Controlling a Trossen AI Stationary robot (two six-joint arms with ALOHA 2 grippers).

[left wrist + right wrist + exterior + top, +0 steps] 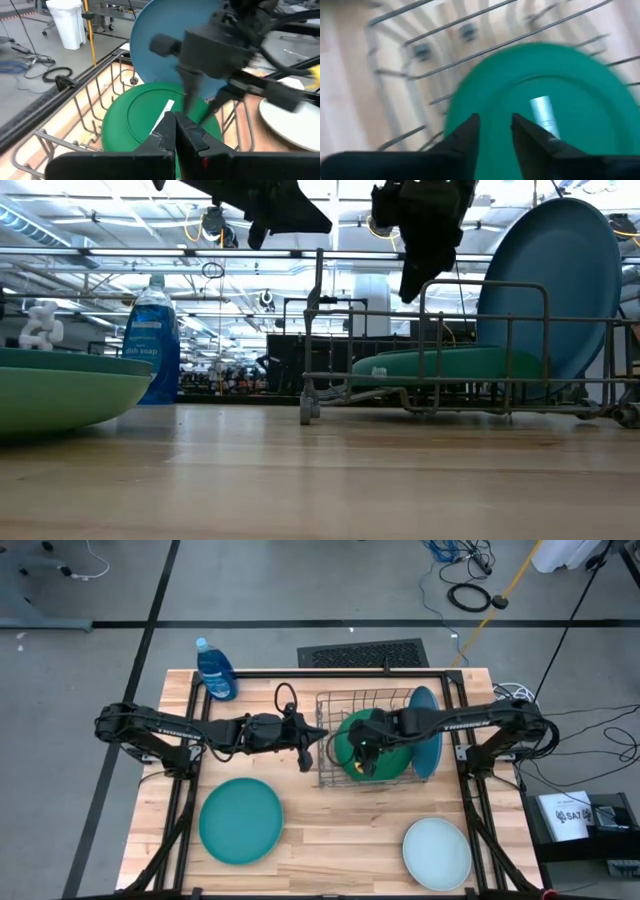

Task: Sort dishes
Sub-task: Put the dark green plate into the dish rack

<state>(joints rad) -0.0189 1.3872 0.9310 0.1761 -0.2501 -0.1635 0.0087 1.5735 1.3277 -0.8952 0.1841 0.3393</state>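
A dark green plate (350, 740) lies nearly flat inside the grey wire rack (335, 705), resting on its bottom wires. A blue plate (425, 730) stands on edge at the rack's right end. My right gripper (495, 120) hangs open above the green plate (560, 90), pointing steeply down. Nothing is between its fingers, and it is clear of the plate in the low view (420, 280). My left gripper (175, 117) is shut and empty, hovering just left of the rack (306, 752). A teal plate (240, 820) and a pale mint plate (437, 852) lie on the table's near side.
A blue plastic bottle (215, 670) stands at the far left of the table. The rack's upright wires (312, 330) rise around the green plate. Bare wood (340, 840) lies between the teal and pale mint plates along the near edge.
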